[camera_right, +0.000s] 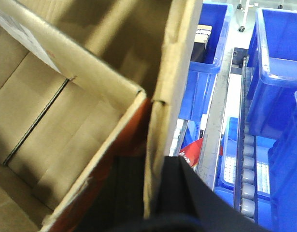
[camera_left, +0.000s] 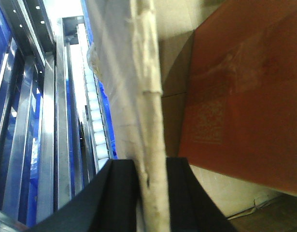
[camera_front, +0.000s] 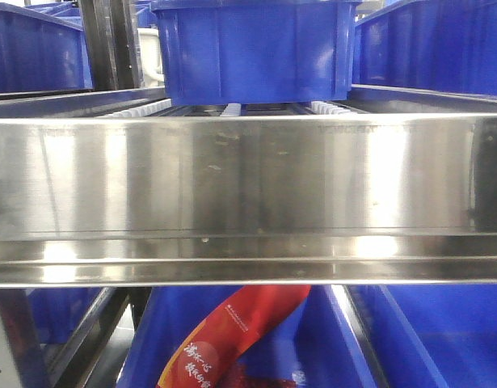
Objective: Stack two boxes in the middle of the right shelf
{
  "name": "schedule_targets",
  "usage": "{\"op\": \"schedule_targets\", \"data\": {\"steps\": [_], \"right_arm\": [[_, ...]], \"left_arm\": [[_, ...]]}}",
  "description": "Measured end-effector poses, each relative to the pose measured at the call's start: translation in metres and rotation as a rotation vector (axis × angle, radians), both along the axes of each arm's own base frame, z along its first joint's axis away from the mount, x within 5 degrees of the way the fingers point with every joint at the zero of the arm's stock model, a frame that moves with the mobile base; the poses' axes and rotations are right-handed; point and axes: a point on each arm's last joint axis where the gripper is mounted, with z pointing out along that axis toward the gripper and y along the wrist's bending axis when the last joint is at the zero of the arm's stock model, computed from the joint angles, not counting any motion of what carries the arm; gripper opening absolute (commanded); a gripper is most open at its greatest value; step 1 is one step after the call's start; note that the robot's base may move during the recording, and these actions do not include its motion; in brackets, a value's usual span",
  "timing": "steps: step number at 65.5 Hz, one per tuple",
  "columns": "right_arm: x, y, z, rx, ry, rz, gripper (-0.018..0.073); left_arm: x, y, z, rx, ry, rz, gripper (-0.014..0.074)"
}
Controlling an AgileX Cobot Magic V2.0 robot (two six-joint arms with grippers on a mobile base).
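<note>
The shelf [camera_front: 248,186] fills the front view as a broad shiny steel rail with white rollers [camera_front: 329,106] behind it. No box or gripper shows there. In the left wrist view my left gripper [camera_left: 150,162] is shut on the upright pale wall of an open cardboard box [camera_left: 146,72], with an orange-red flap [camera_left: 240,96] inside it. The right wrist view has my right gripper [camera_right: 153,162] shut on a brown box wall [camera_right: 172,63], one finger inside the carton [camera_right: 51,121]. I cannot tell whether both walls belong to one box.
A blue bin [camera_front: 256,44] stands on the rollers just behind the rail. Below the rail are more blue bins [camera_front: 442,339] and a red packet [camera_front: 232,331]. Steel rails and rollers [camera_left: 95,121] run left of the left gripper. Blue bins [camera_right: 278,72] and rollers [camera_right: 247,193] lie right of the right gripper.
</note>
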Motion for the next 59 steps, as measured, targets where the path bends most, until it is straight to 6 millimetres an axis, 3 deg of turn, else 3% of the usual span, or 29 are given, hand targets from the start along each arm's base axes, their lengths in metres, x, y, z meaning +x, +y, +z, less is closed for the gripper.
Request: {"op": "schedule_targets", "data": {"steps": [38,49,59], "right_arm": [[0.0,0.0,-0.002,-0.007,0.021,0.004,-0.0151],[0.01,0.003,-0.015,-0.038,0.11,0.013,-0.0151],[0.037,0.01,-0.044,-0.094,0.262,0.018,-0.0151]], "left_arm": [[0.001,-0.001,-0.001,-0.002,0.007,-0.004,-0.0111],[0.016,-0.007,-0.014,0.027,0.061,0.005,-0.0111],[0.046,-0.019,-0.047,0.092,0.163,0.017,-0.0111]]}}
